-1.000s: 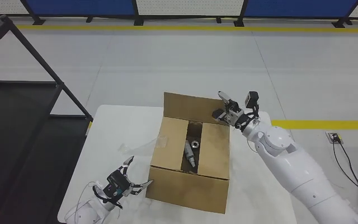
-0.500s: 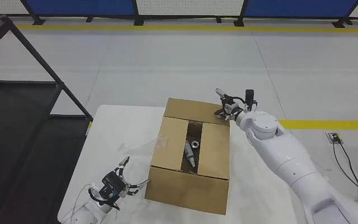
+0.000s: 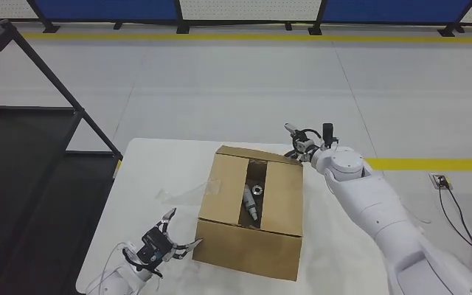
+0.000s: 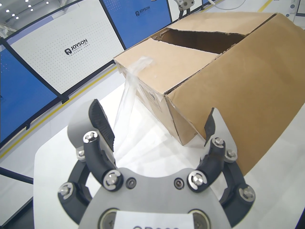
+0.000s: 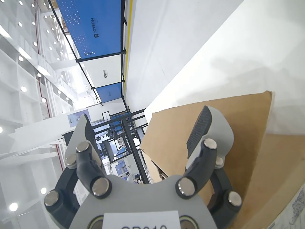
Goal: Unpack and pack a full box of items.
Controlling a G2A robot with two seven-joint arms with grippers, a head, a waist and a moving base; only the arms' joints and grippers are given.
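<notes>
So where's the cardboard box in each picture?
Top view: box in the middle of the table.
Left wrist view: box just beyond the left tool.
Right wrist view: box close beyond the right tool.
Shared landmark: the blue fence panels.

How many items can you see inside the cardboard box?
2: a slim grey item and a silver ring lie in the gap between the folded top flaps of the brown cardboard box. More may be hidden under them.
</notes>
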